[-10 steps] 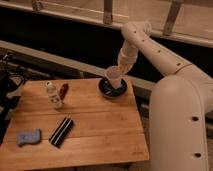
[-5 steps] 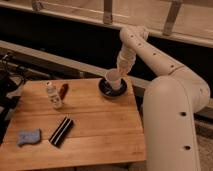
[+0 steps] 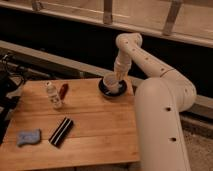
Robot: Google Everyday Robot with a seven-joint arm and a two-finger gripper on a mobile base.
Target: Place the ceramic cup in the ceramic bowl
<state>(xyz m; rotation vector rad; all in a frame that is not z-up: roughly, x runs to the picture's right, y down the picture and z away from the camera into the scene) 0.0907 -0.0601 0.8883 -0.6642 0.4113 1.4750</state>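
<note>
My gripper (image 3: 119, 76) is at the ceramic cup (image 3: 110, 83) in the ceramic bowl (image 3: 103, 92); whether it grips, I cannot tell. Pulling away crooked may topple the cup.

The pale cream gripper (image 3: 119, 76) is at the cream-white cup (image 3: 110, 83), over the glossy blue-black bowl (image 3: 102, 90). To its left are a white bottle (image 3: 52, 95), a red tool (image 3: 63, 90), a black bar (image 3: 61, 131) and a blue cloth (image 3: 28, 137), all on the tan wooden table (image 3: 97, 127).

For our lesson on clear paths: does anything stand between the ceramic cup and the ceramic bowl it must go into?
Nothing visible does. The ceramic cup is right at the ceramic bowl, over or inside it, with the gripper at the cup's rim. The white bottle stands well off to the left.
</note>
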